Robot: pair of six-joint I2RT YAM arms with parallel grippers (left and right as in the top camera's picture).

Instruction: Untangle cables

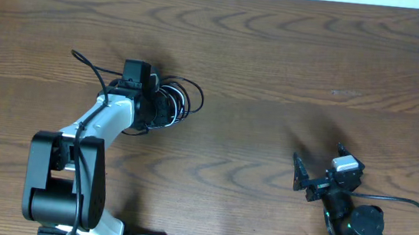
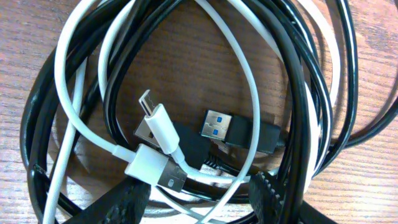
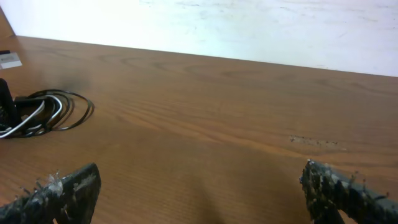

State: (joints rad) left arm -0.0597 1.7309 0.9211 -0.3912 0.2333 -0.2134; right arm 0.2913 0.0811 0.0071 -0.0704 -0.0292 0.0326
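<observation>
The cables lie in one tangled coil at the table's left-middle. In the left wrist view the white cable and the black cable loop through each other. Inside the loops lie a white flat plug, a small white plug and a black plug with a blue insert. My left gripper is down on the coil. Its fingers stand apart, with a few strands crossing the gap and bare wood showing. My right gripper hovers wide open at the right, far from the coil.
The wooden table ends at a white wall along the far side and at an edge on the far left. The right arm's thick black wire curves by its base at the front right.
</observation>
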